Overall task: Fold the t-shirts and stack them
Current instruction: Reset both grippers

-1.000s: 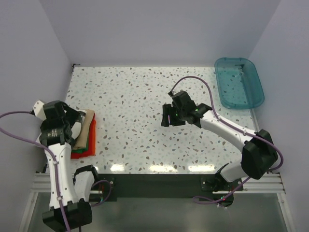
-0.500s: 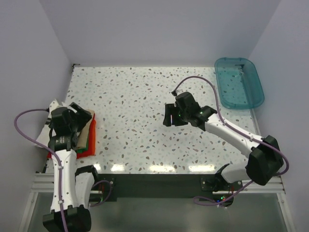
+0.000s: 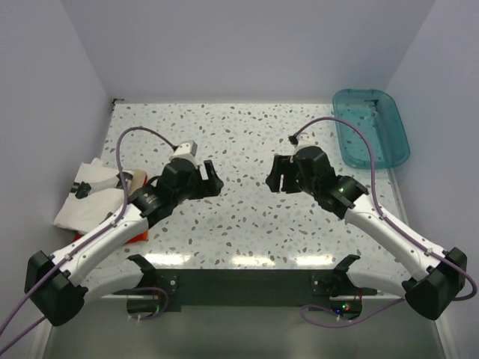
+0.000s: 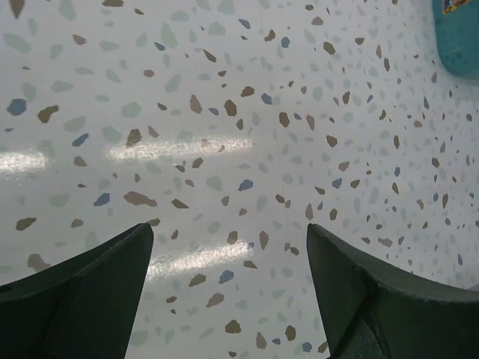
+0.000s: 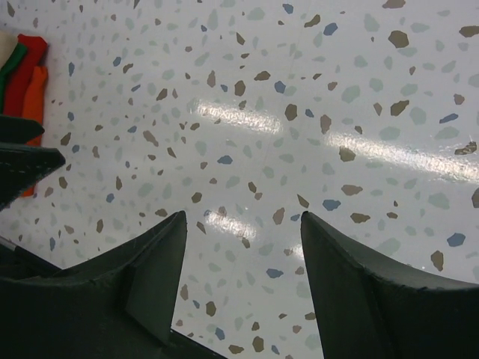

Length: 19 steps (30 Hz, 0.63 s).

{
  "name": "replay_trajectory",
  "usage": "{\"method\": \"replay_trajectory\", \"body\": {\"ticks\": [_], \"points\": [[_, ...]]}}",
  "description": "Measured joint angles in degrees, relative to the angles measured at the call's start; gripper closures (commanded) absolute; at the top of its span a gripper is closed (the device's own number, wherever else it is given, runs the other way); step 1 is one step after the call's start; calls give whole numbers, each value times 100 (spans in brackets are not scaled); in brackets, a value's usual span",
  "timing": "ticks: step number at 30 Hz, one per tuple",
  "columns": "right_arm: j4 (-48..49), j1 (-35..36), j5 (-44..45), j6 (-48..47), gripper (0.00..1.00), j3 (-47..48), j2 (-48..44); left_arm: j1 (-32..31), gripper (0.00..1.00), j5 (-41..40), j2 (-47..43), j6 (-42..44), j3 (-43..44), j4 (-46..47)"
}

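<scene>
From above: both arms reach over the middle of the speckled table (image 3: 239, 138), and the left pincer (image 3: 212, 182) and right pincer (image 3: 275, 176) face each other across bare surface, near but apart. The t-shirts are all at the left edge. The white t-shirt (image 3: 90, 200) lies on top of the pile, a bit rumpled, with a tan edge (image 3: 139, 179) and a red edge (image 3: 135, 233) peeking out beneath. The teal bin (image 3: 370, 127) sits far right, out of play.

Left wrist: the left pincer (image 4: 228, 232) is spread wide, with nothing between the fingers and only table below.

Right wrist: the right pincer (image 5: 243, 217) is parted too, also empty, over bare table. The folded pile (image 5: 26, 63) shows red and green at the far left.

My read: stacking looks about done, so the step is either backing off or squaring up that white top layer. To do it well, lift clear before swinging and keep the two pincers from crossing. If tidying, come at the pile from the open table side and press flat without pinching. A dragged fingertip could pull the whole stack askew.
</scene>
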Motion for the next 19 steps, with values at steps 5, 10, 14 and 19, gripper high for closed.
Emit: {"method": "replay_trajectory", "body": {"ticks": [5,10,14,19], "points": [[-48,0,240,11,31,-136,-323,-426,11,-13,393,4,24,511],[-63,0,527,0,32,-238,-459,-426,10,15,516,116,55,835],[-85,0,780,-39,32,-271,-433,-426,9,31,557,232,107,848],[-68,0,946,-39,32,-442,-514,-426,9,61,557,297,122,876]]}}
